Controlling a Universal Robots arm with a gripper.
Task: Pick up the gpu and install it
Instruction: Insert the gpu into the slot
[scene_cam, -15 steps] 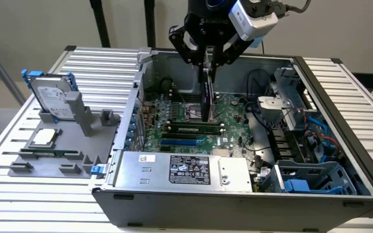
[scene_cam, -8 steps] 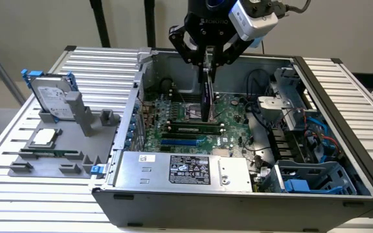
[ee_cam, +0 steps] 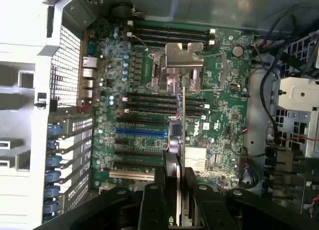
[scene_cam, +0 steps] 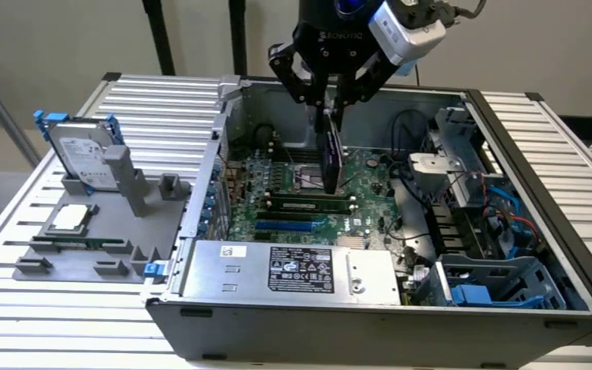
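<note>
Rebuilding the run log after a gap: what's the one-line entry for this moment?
gripper: shut on gpu | gpu: upright, edge-down over motherboard | install: not seated

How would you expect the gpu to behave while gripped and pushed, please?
Probably stiff: the gpu hangs straight from the gripper. Likely fragile, being a thin board held edge-on above the motherboard. Gripped by its upper edge alone, it may pivot.

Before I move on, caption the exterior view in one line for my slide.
Claw holds the gpu upright over the motherboard inside the open case.
</note>
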